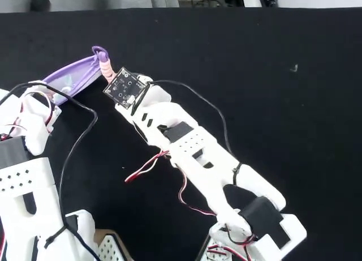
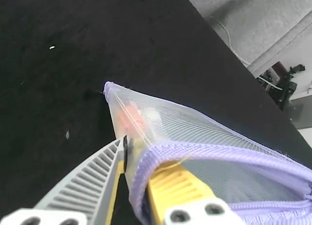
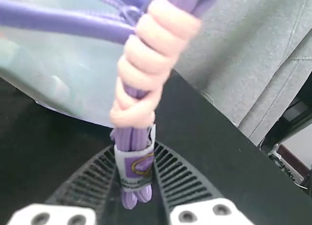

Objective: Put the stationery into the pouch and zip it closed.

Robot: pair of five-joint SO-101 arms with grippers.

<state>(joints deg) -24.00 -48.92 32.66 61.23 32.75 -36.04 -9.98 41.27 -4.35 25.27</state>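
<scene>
In right pincer (image 3: 135,154), pouch strap (image 3: 146,88)

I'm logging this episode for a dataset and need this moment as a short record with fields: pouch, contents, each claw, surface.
pouch: purple-trimmed mesh pouch, at the far left of the table
contents: reddish items seen through the mesh, kind unclear
zip: cannot tell whether closed
left claw: shut on the pouch's purple rim at one end
right claw: shut on the strap, a pink coil over purple cord at the pouch's other end
surface: black table
</scene>
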